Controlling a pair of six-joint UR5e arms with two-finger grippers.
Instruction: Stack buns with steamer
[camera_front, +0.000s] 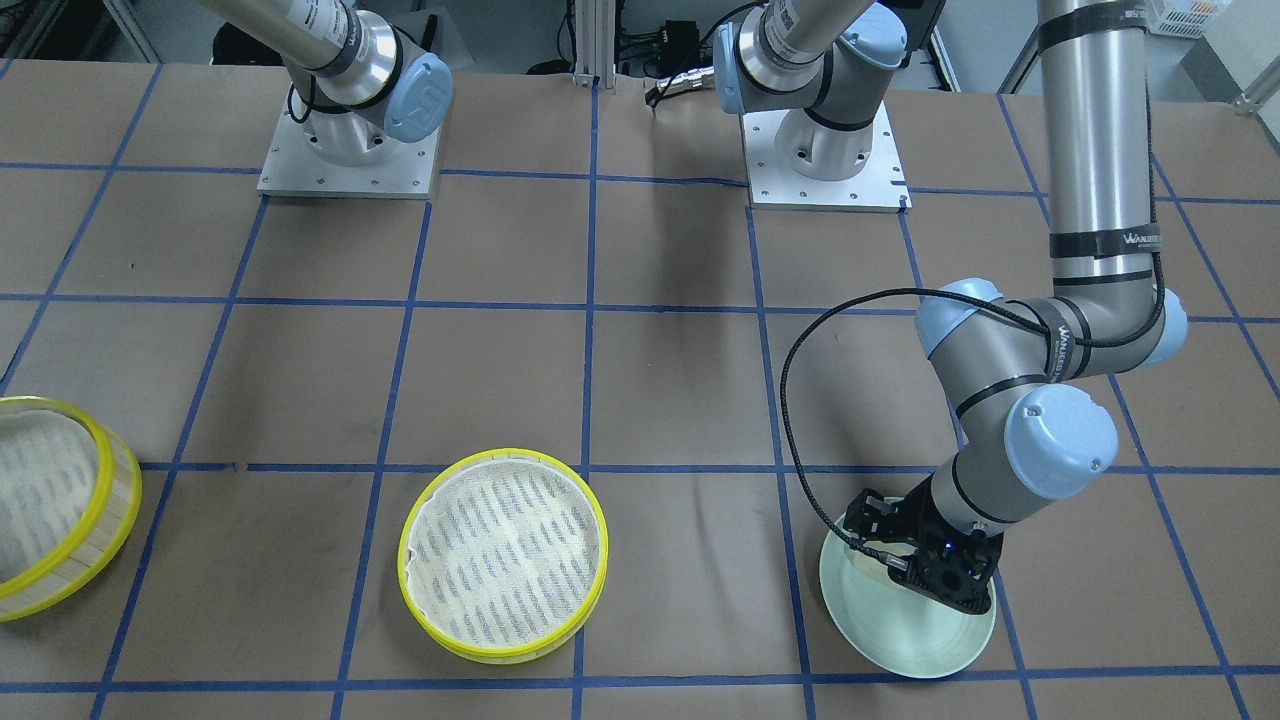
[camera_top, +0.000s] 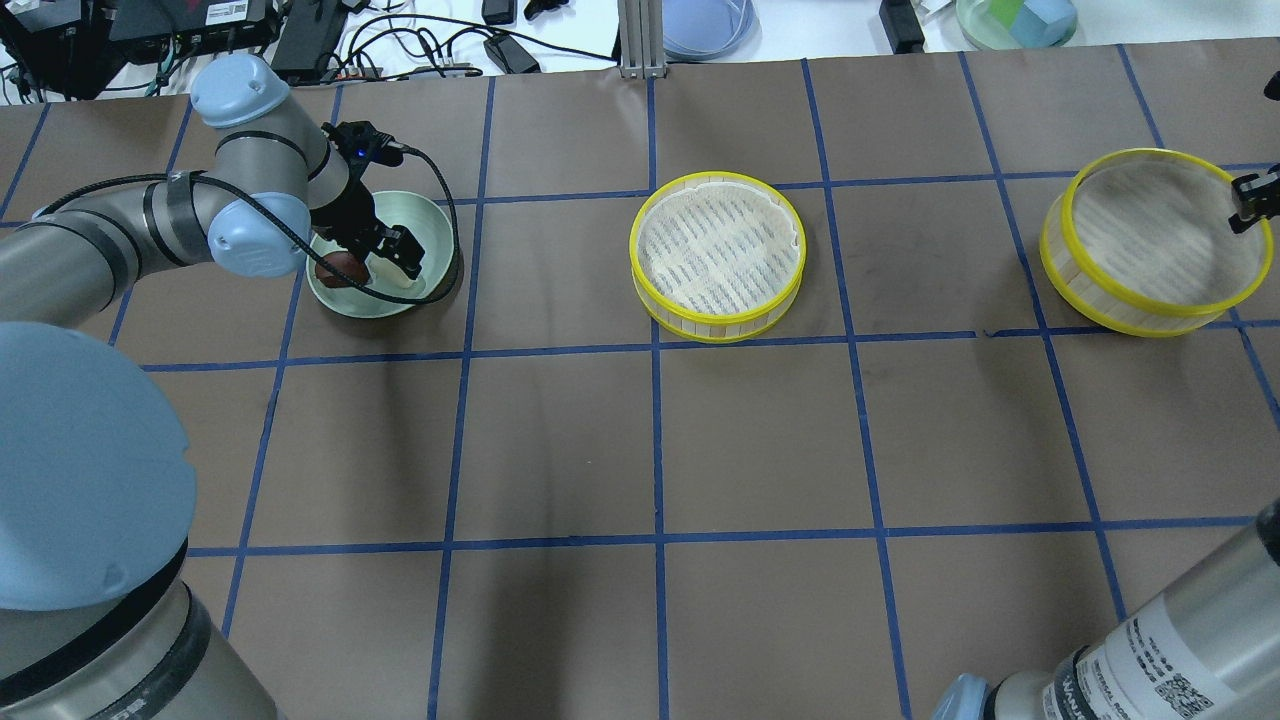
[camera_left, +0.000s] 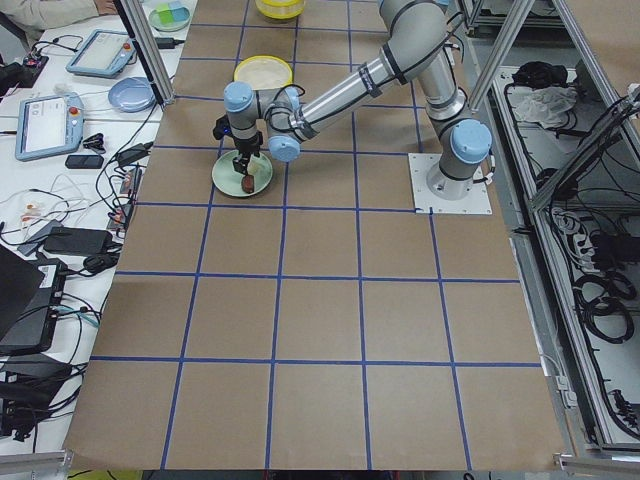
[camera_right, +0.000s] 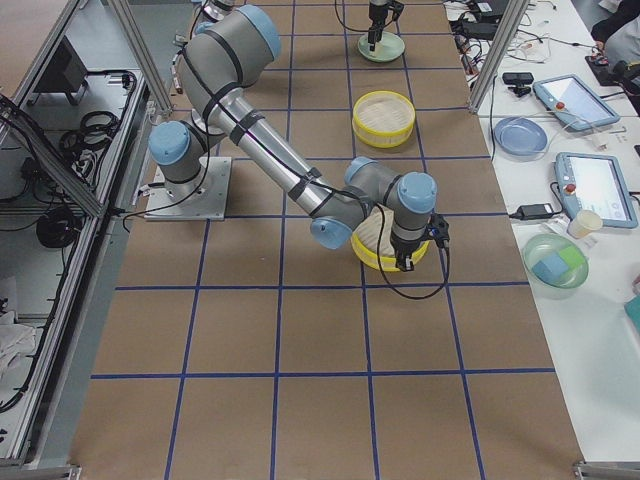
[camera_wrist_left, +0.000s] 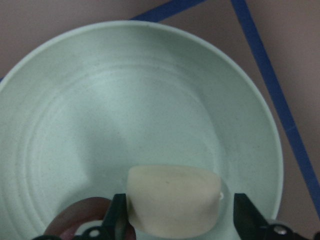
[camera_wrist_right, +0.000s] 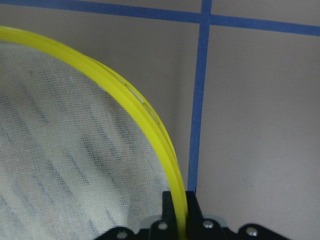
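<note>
The cream-white bun (camera_wrist_left: 172, 200) and the reddish-brown bun (camera_top: 338, 268) lie on the pale green plate (camera_top: 430, 215). My left gripper (camera_top: 395, 262) is low over the plate. It is open and straddles the cream bun, with a small gap at one finger (camera_wrist_left: 245, 217). The brown bun (camera_wrist_left: 75, 220) sits just beside it. One steamer tier (camera_top: 717, 255) rests flat mid-table and is empty. My right gripper (camera_top: 1250, 195) is shut on the yellow rim (camera_wrist_right: 150, 130) of the other tier (camera_top: 1150, 245), which is tilted.
The brown paper table has a blue tape grid (camera_top: 655, 440). The two arm bases (camera_front: 348, 150) stand at the robot's side. Cables, tablets and dishes lie beyond the far table edge (camera_top: 700, 25).
</note>
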